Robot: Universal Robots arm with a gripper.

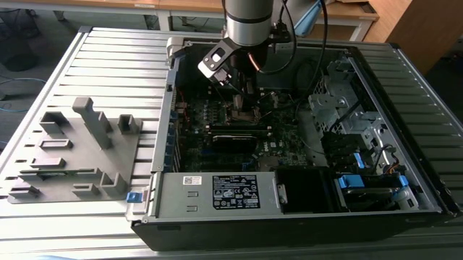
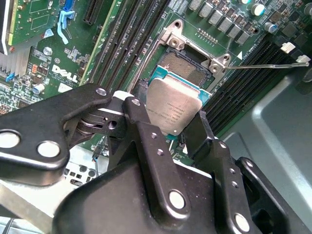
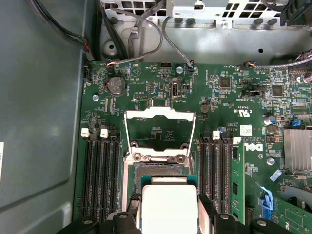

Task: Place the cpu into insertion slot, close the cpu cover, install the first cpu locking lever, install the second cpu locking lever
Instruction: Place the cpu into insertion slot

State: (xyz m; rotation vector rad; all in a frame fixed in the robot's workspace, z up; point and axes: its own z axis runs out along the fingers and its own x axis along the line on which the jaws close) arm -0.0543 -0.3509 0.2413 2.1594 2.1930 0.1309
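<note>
Clamps the cpu (image 2: 176, 100) by two opposite edges in the gripper (image 2: 169, 117), close over the insertion slot (image 2: 184, 68), with the cpu cover (image 3: 159, 113) swung up behind it. Probably best to level the chip, square it to the slot and lower straight, never sliding across the contacts. Works above a slatted metal table (image 1: 108, 59): grey fixture tray (image 1: 72, 151) at the exterior view's left, open computer case (image 1: 162, 135) to its right, wooden furniture (image 1: 416, 27) beyond.

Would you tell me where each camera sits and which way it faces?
Exterior view: off the arm, looking down into the open black computer case; grey arm shows.
First wrist view: on the arm, facing the dark green board; black gripper shows.
Second wrist view: on the arm, along the gripper.
Both wrist views share the gripped silvery-grey square cpu.
</note>
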